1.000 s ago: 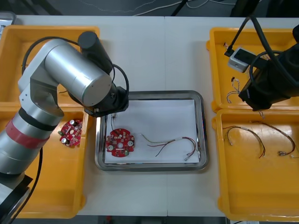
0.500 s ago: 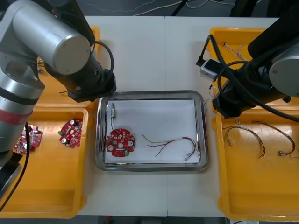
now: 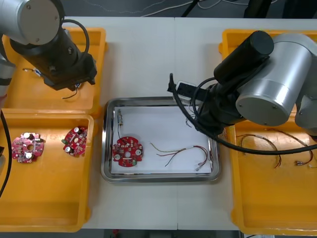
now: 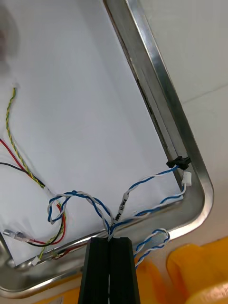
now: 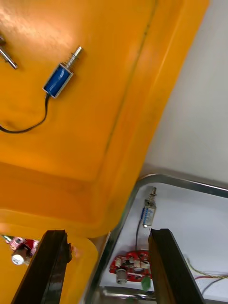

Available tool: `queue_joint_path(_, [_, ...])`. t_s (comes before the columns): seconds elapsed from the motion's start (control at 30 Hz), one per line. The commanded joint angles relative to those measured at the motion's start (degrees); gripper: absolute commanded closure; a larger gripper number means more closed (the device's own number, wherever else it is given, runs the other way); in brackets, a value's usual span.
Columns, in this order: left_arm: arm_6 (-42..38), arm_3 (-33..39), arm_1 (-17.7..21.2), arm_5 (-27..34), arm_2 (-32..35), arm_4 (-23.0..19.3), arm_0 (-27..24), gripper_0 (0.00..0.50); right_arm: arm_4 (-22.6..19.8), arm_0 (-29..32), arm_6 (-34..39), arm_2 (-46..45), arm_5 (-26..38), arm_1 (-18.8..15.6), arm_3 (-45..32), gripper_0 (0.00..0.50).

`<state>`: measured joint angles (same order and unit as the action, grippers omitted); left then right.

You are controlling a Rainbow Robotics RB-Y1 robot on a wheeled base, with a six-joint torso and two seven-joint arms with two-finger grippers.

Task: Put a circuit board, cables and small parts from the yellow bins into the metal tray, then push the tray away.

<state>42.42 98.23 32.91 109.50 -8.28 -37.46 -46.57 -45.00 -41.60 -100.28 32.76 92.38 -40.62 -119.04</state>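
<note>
Table (image 3: pixel 158 54) is carrying yellow bins (image 3: pixel 49 198) either side of the metal tray (image 3: pixel 161 100). Left gripper (image 5: pixel 107 232), backed off from the tray, is hovering wide apart and empty over the far-left bin (image 3: pixel 20 94). Circuit board (image 3: pixel 127 151) is lying tray-left. Right gripper (image 4: pixel 109 240), arrived from the right, is pinching the twisted blue and white cable (image 4: pixel 121 205) over the tray's far-right part.

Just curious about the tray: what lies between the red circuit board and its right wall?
A red and yellow cable on the white lining, in the front view. The right gripper holds a blue and white cable over the tray's corner.
</note>
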Motion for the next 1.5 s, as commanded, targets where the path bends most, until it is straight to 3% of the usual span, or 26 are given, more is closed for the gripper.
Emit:
queue_joint_path(0.03, [13.1,-3.3,1.8,0.5,2.8,4.1,-3.9,0.000,0.6,-2.3,-7.7,2.3,-2.3,2.6,2.2,0.500])
queue_joint_path(0.4, [25.4,-9.2,1.4,0.4,6.4,9.1,-4.0,0.000,3.8,-4.2,-12.7,9.5,-7.3,4.5,7.6,0.500])
queue_joint_path(0.8, [26.7,-11.0,1.9,-0.5,13.2,10.6,-3.9,0.000,6.5,-5.2,-14.6,14.7,-16.4,7.8,16.5,0.500])
queue_joint_path(1.07, [28.2,-13.7,1.9,-4.9,14.5,12.9,-3.7,0.000,6.3,-5.2,-15.0,15.2,-17.6,7.9,17.3,0.496])
queue_joint_path(1.1, [29.3,-14.6,1.9,-6.0,14.8,13.1,-3.8,0.000,6.3,-5.1,-15.0,15.2,-17.6,7.9,17.3,0.429])
queue_joint_path(1.13, [29.8,-14.8,1.9,-6.4,14.9,13.3,-3.7,0.000,6.2,-5.1,-15.0,15.2,-17.7,7.8,17.3,0.393])
queue_joint_path(1.2, [30.5,-15.8,1.8,-7.5,15.1,13.9,-3.8,0.000,6.4,-5.2,-15.0,15.2,-17.7,7.8,17.3,0.246])
queue_joint_path(1.3, [31.0,-16.1,1.8,-8.1,15.3,14.2,-3.8,0.000,6.5,-5.5,-15.1,15.2,-17.7,7.7,17.3,0.127])
queue_joint_path(1.4, [31.2,-16.1,1.8,-8.2,15.3,14.5,-3.8,0.000,6.2,-5.6,-15.2,14.6,-17.6,7.5,17.0,0.066])
queue_joint_path(1.5, [31.6,-16.1,1.7,-8.2,15.3,14.5,-3.7,0.000,4.9,-5.5,-15.3,13.5,-17.5,7.1,16.7,0.049])
